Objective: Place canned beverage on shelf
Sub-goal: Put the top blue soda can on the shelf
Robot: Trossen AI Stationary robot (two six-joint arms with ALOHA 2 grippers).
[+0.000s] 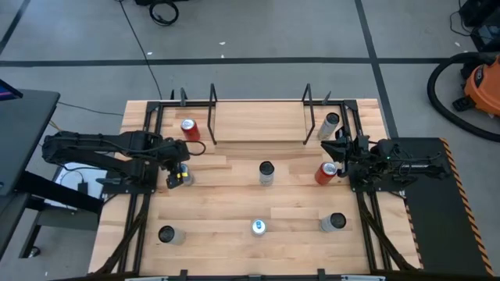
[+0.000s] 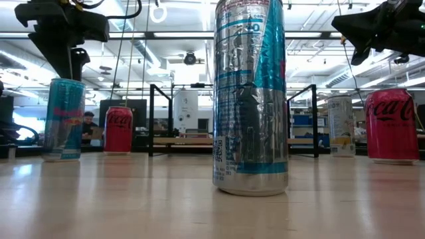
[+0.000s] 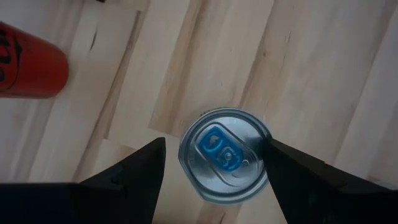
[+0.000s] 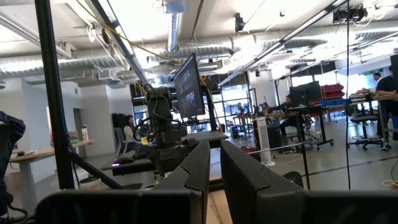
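Observation:
A slim blue-and-silver can [image 3: 225,155] stands upright on the tabletop at the left. My left gripper [image 3: 214,158] hangs over it, pointing down and open. One finger stands on each side of the can's top, and a gap shows on one side. From table height the same can [image 2: 64,119] sits under that gripper [image 2: 66,40]. The shelf [image 1: 258,123], a light plank between black rod uprights, lies at the table's far edge with no can on its plank. My right gripper [image 4: 214,165] is shut, empty and raised at the right [image 1: 341,150].
A red can [image 1: 189,129] stands left of the shelf and a silver can [image 1: 330,125] right of it. Another red can [image 1: 326,172] stands by the right arm and a silver one [image 1: 266,173] at mid-table. Three more cans stand along the near edge [image 1: 258,227].

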